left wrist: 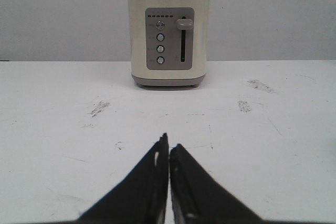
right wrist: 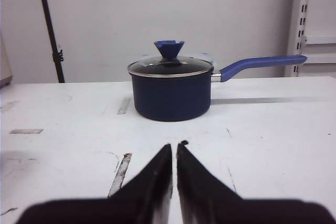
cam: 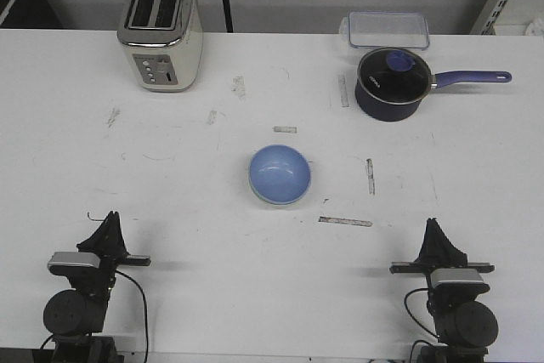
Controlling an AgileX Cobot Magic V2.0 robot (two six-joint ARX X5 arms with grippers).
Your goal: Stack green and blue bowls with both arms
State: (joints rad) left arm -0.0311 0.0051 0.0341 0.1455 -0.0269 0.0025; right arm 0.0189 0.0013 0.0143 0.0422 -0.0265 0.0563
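Centrally on the white counter (cam: 255, 295) sits the glossy periwinkle-blue round bowl (cam: 280, 174), nested in a pale green bowl whose rim just shows beneath it. Left tool (left wrist: 168, 148) and right tool (right wrist: 174, 151) rest clenched and empty near the counter's front edge, well apart from the bowls.

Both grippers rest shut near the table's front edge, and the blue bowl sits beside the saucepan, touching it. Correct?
Not quite. The front view shows the blue bowl alone at mid-table, well apart from the saucepan. The left gripper and right gripper are indeed shut.
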